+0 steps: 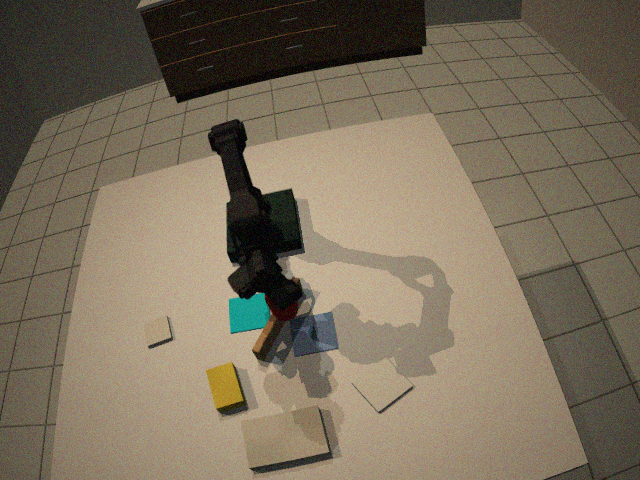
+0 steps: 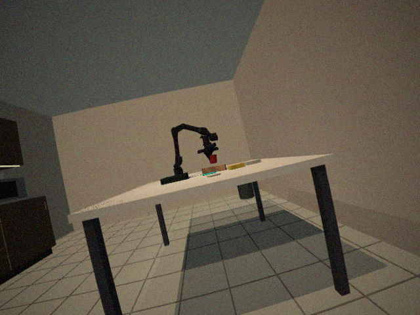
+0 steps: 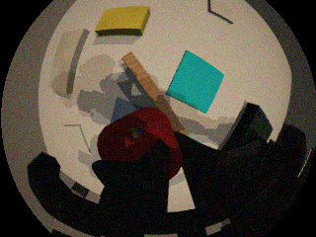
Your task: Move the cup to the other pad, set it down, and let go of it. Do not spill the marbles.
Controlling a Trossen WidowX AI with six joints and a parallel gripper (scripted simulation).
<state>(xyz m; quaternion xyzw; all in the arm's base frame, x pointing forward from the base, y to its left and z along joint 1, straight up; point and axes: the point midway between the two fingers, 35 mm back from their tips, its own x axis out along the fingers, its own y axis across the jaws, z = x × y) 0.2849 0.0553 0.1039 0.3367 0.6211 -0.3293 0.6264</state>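
Pincer (image 3: 141, 158) is clamped on the red cup (image 3: 138, 137), matte cylinder w/ round open mouth; something small & multicoloured shows inside in wrist view, too blurry to call. In ext. view the cup (image 2: 212, 158) hangs under the pincer (image 2: 210, 154), upright, lifted off the tabletop (image 2: 288, 164).

Directly below cup/pincer: wooden bar (image 1: 267, 338), long rectangular block, tan, lying flat on the tabletop (image 1: 465, 310). From top view the cup (image 1: 283, 310) sits over the bar's arm-side end, betw. the two flat square pads.

Cyan pad (image 1: 249, 313): thin, smooth, saturated, just beside the pincer (image 1: 281, 302) on one side of the bar. Blue-grey pad (image 1: 314, 333): thin, duller, partly in arm shadow, just beside on the other side.

Farther out from pincer, past the bar: yellow block (image 1: 224, 386), chunky rectangle; large pale slab (image 1: 285, 436), flat, off-white; thin pale tile (image 1: 382, 384), rotated diamond-wise; small pale square (image 1: 158, 330) off to the cyan side.

Behind pincer: dark green base plate (image 1: 286, 219) under the black, boxy arm (image 1: 240, 191).
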